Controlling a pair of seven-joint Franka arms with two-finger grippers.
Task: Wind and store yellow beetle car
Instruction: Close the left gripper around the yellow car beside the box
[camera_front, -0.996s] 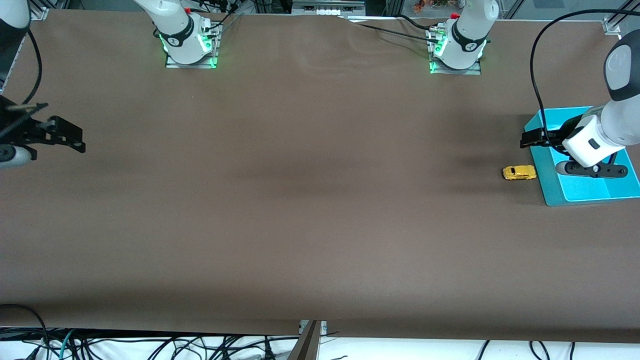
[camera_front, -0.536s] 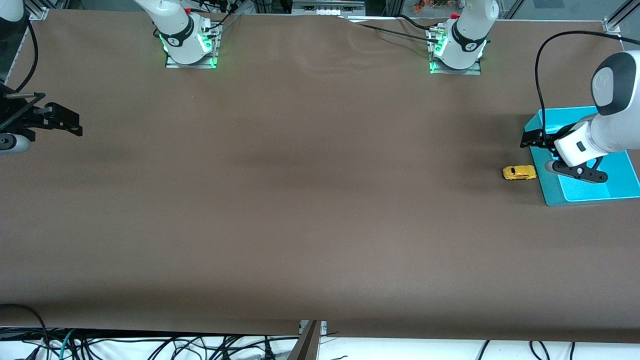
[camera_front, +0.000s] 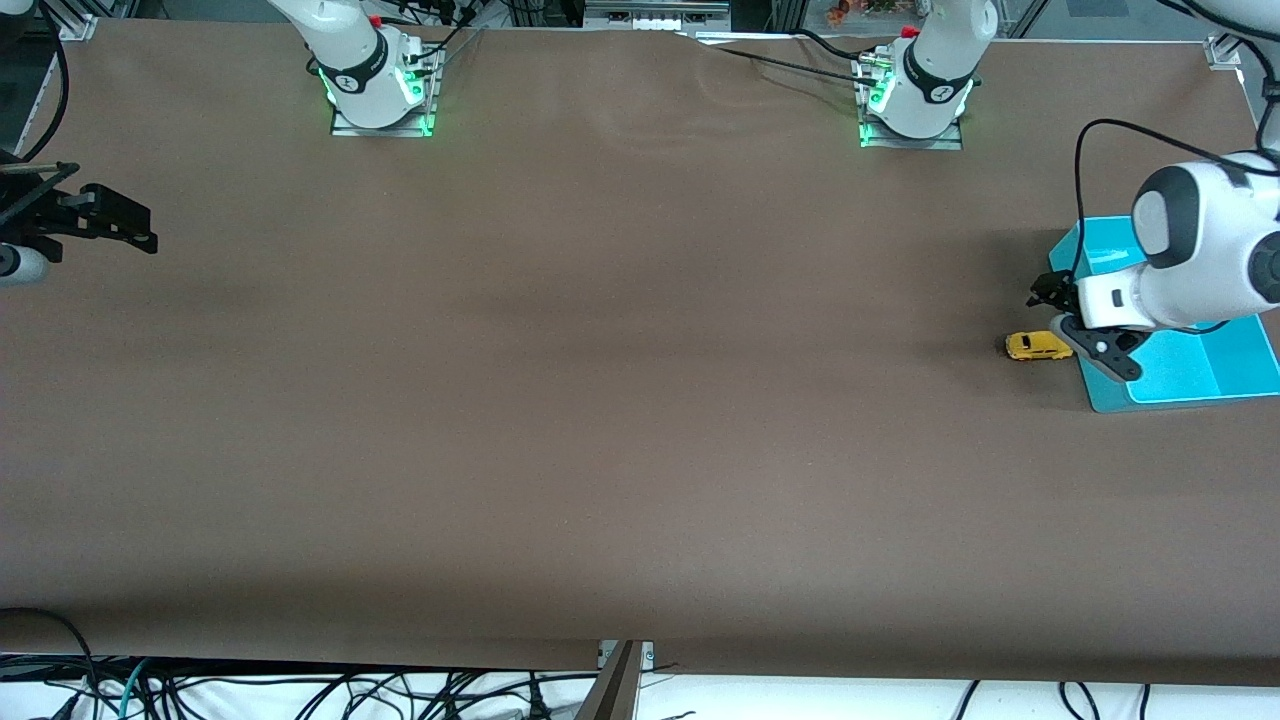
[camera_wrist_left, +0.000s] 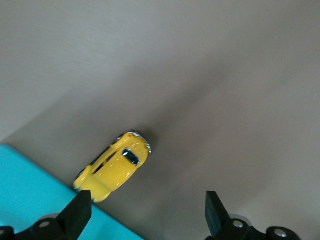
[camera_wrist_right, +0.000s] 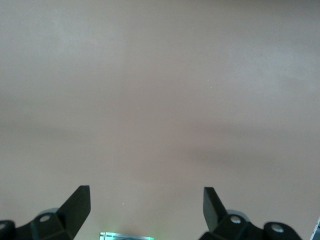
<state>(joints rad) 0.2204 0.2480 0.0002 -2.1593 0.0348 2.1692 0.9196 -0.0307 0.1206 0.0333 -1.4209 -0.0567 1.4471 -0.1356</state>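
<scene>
Hovering mid-right of frame, left gripper jaws apart over yellow beetle car beside teal tray, right gripper waiting mid-left, jaws apart.

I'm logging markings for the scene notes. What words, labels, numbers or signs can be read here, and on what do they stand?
None can be read.
Small yellow beetle-shaped toy car: no lettering shows.
Turquoise plastic tray: plain.
Round marks on the white arm bases: too small to read.

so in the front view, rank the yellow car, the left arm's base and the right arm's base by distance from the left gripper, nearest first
1. yellow beetle car, on the table just under the left gripper, beside the blue tray
2. left arm's base, along the top edge
3. right arm's base, toward the right arm's end
</scene>
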